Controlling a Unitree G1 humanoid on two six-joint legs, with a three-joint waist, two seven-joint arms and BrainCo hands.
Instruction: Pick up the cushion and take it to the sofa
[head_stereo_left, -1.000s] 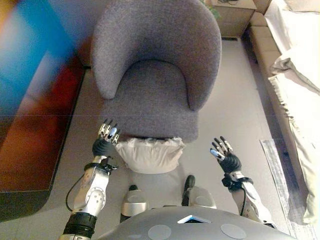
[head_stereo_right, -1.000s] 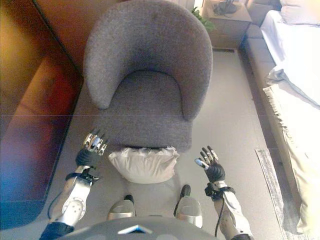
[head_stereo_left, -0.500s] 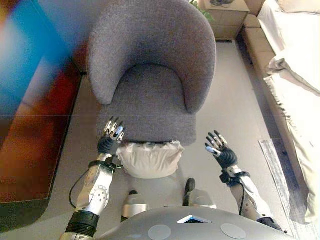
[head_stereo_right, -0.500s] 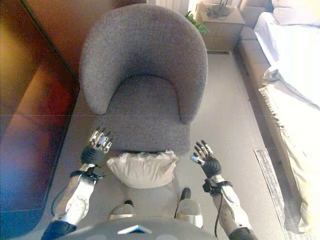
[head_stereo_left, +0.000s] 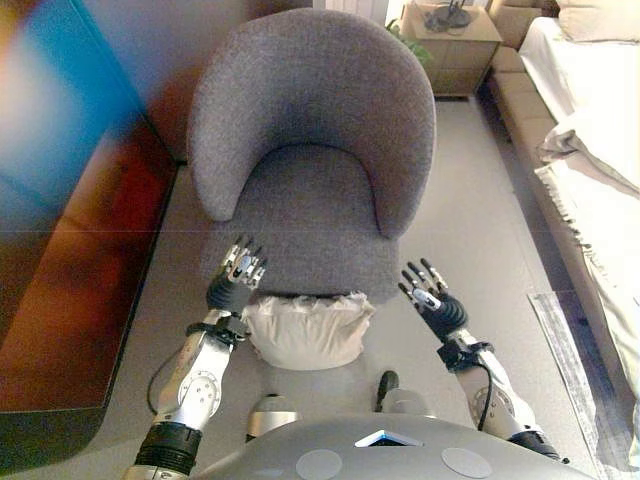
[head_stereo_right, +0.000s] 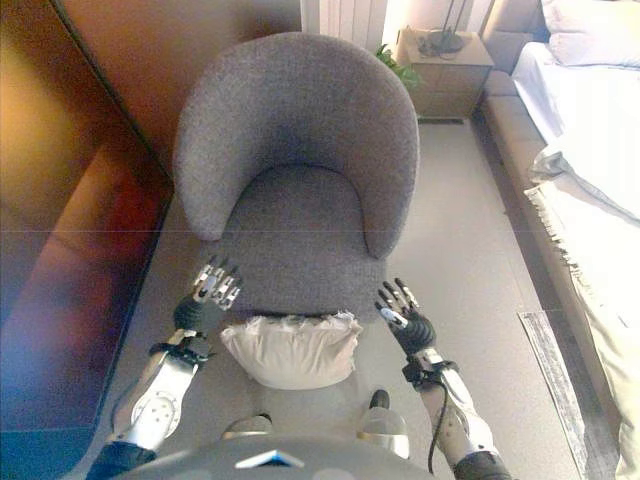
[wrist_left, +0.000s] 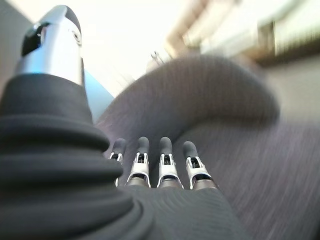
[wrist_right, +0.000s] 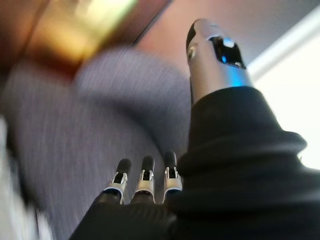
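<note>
The cushion (head_stereo_left: 307, 329), a pale, crumpled-looking pillow, lies on the floor (head_stereo_left: 470, 235) right against the front edge of the grey armchair (head_stereo_left: 318, 150), between the robot's two hands and not yet held by either, so the pick-up has not begun and the whole carry to the sofa (head_stereo_left: 585, 150) is still ahead. The left hand (head_stereo_left: 236, 281) hovers just beside the cushion's left corner, fingers straight and a little spread, and its wrist view shows them extended toward the chair with nothing between them. The right hand (head_stereo_left: 430, 298) stands near the cushion's right side but apart from it, fingers likewise splayed and empty. The likely next step is to close both hands in on the cushion's flanks and lift. A bed, draped in a light cover, runs along the right edge of the room, well apart from the cushion. As for containers, none shows in these views; the armchair's seat is bare, and a small side table (head_stereo_left: 452, 40) behind it carries some dark item too small to make out
</note>
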